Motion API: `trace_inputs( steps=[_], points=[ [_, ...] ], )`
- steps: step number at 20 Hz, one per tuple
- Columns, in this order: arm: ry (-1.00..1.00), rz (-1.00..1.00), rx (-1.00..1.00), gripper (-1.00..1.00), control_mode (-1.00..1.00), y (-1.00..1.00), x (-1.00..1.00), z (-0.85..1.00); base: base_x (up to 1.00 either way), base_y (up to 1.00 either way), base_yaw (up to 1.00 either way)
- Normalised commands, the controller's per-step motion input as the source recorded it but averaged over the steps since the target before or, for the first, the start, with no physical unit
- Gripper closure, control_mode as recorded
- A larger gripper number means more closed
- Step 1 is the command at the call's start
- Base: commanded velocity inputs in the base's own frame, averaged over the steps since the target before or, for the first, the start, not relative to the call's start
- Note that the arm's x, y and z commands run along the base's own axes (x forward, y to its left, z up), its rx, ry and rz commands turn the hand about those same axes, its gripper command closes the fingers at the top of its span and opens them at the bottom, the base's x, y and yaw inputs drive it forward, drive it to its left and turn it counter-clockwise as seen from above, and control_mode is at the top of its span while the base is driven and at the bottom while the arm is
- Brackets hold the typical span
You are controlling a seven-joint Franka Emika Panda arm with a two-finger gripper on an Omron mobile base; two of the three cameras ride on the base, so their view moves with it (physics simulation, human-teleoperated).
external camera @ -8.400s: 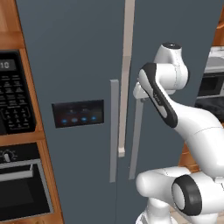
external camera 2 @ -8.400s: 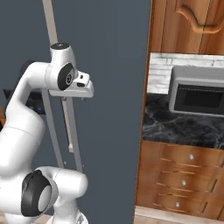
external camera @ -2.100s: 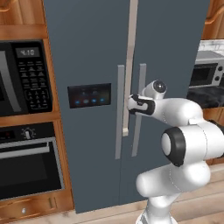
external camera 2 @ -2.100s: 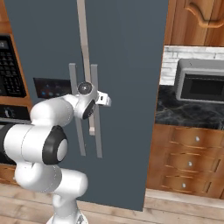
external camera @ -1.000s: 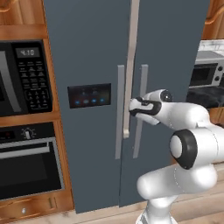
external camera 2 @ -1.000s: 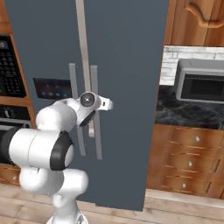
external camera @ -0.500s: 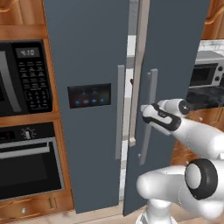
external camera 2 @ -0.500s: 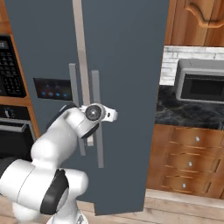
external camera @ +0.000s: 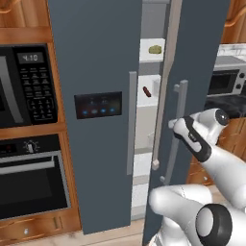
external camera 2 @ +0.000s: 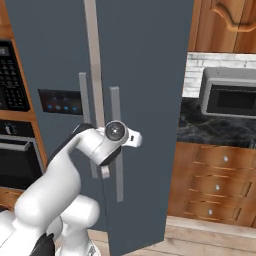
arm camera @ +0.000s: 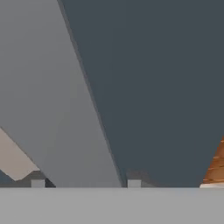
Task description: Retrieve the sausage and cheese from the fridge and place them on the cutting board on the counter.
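Observation:
The fridge [external camera: 96,57] stands with its right door [external camera: 197,57] swung partly out, leaving a gap onto white shelves. In that gap the cheese [external camera: 154,49] lies on an upper shelf and the sausage [external camera: 146,91] on the shelf below it. My gripper [external camera: 174,126] is at the right door's long grey handle [external camera: 180,120], about mid-height. In the hand view the handle [arm camera: 65,109] runs between my fingertips [arm camera: 38,183], which stand just off its two sides, so the gripper [arm camera: 85,183] is open around it. The cutting board is out of view.
Left of the fridge are a black built-in microwave [external camera: 24,81] and an oven [external camera: 29,178]. To the right runs the black marble counter [external camera 2: 215,125] with a grey appliance [external camera 2: 230,97] on it, above brown knobbed drawers [external camera 2: 220,185]. The open door juts toward my base.
The right door has swung outward from shut, opening a gap onto the shelves. My hand came back toward the base with the handle, and the jaws have widened a little.

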Motion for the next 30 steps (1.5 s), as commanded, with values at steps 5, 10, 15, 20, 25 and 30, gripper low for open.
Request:
trace_inputs(
  steps=[5,10,15,20,25,30],
  points=[
    [0.12,0.00,0.01,1.00,-1.00,-0.54,-0.48,0.00,0.00,0.00,0.00],
    [0.03,-0.02,0.00,-1.00,-1.00,0.01,-0.33,-0.02,0.00,0.00,0.00],
    [0.07,0.00,0.00,-1.00,-1.00,-0.12,-0.54,0.00,0.00,0.00,0.00],
    [0.20,0.07,0.00,-1.00,-1.00,0.25,-0.54,0.01,0.00,0.00,0.00],
    [0.15,-0.01,-0.04,-1.00,-1.00,0.81,-0.14,-0.02,0.00,0.00,0.00],
    [0.11,-0.16,0.00,-1.00,-1.00,0.73,-0.03,-0.01,0.00,0.00,0.00]
  ],
)
